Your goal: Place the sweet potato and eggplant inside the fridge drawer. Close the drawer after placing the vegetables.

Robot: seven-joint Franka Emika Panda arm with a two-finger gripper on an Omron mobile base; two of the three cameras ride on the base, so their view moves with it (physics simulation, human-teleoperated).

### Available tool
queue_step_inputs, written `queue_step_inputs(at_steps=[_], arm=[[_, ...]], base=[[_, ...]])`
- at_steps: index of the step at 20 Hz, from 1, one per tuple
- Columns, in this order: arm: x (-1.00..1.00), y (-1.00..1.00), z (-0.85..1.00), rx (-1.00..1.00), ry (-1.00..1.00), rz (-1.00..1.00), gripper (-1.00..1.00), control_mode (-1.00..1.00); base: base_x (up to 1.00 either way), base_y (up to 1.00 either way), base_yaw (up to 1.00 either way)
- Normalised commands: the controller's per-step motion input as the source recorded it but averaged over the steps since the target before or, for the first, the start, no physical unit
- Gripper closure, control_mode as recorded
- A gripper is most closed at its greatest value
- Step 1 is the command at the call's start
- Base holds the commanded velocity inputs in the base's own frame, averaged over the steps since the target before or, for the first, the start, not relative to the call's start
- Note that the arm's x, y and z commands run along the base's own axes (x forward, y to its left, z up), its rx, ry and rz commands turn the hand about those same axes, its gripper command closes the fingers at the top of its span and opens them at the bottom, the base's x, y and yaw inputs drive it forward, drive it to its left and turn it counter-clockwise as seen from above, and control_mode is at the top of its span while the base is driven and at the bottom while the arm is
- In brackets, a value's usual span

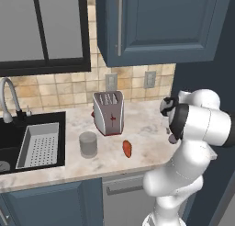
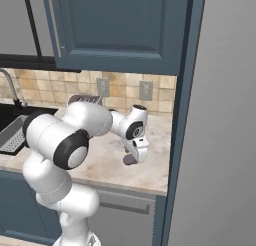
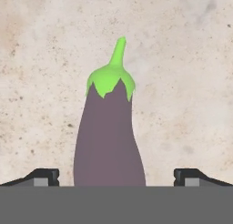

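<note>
Hovering over the speckled beige stone tabletop [image 3: 191, 82], the open two-finger tool [image 3: 116, 177] is straddling the purple, green-capped eggplant [image 3: 108, 141], apparently preparing to grasp it.

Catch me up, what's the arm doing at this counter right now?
The end effector is open and hangs over the eggplant, which lies on the counter between the two fingertips, not gripped yet. The sweet potato lies untouched on the counter in front of the toaster, near a grey cup. Neither vegetable has been moved toward the fridge so far.
</note>
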Motion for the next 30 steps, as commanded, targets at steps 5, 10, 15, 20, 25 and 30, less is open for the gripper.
queue_step_inputs(at_steps=[5,10,15,20,25,30], arm=[[0.00,0.00,-0.27,0.00,0.01,-0.05,-1.00,-1.00],[0.00,0.02,-0.31,0.00,0.00,-0.02,-1.00,-1.00],[-0.04,0.12,-0.37,-0.01,0.03,0.00,1.00,-1.00],[-0.09,0.26,-0.09,-0.01,0.01,0.00,1.00,-1.00],[-0.46,0.18,0.69,0.00,-0.03,0.00,1.00,-1.00],[-0.82,0.17,1.00,-0.02,-0.12,0.00,1.00,-1.00]], base=[[0.00,0.00,0.00],[0.00,0.00,0.00],[0.00,0.00,0.00],[0.00,0.00,0.00],[0.00,0.00,0.00],[0.00,0.00,0.00]])
